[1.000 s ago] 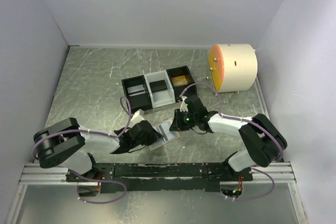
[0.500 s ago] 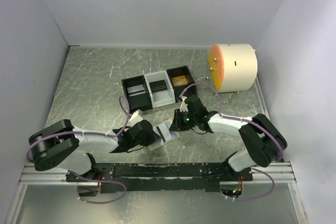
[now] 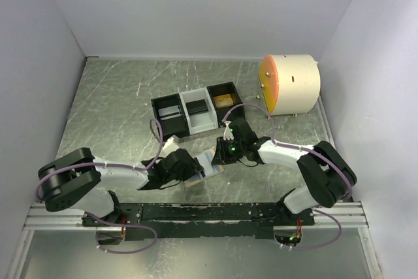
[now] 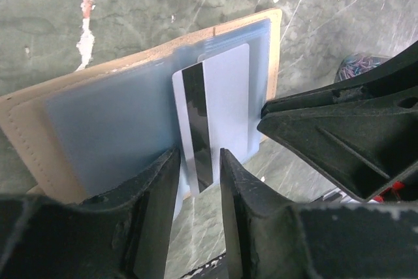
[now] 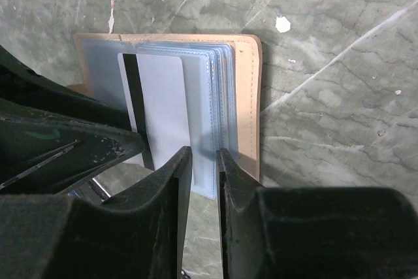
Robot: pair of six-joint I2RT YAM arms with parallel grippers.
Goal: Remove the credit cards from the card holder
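Note:
The card holder is tan outside with pale blue slotted leaves inside, and lies open between my two grippers. A silver-grey credit card with a black stripe sticks halfway out of a slot. My left gripper is open, its fingers either side of the card's free end without pinching it. My right gripper is shut on the edge of the blue leaves of the card holder, just beside the credit card. The two grippers almost touch.
A three-compartment black-and-white tray stands behind the grippers, with a gold card in its right compartment and a dark one in its middle. A white drum with an orange face stands at the back right. Walls enclose the table.
My left gripper has opened and let go of the silver-grey card, which stays half out of its slot. The right gripper and the card holder have barely moved.

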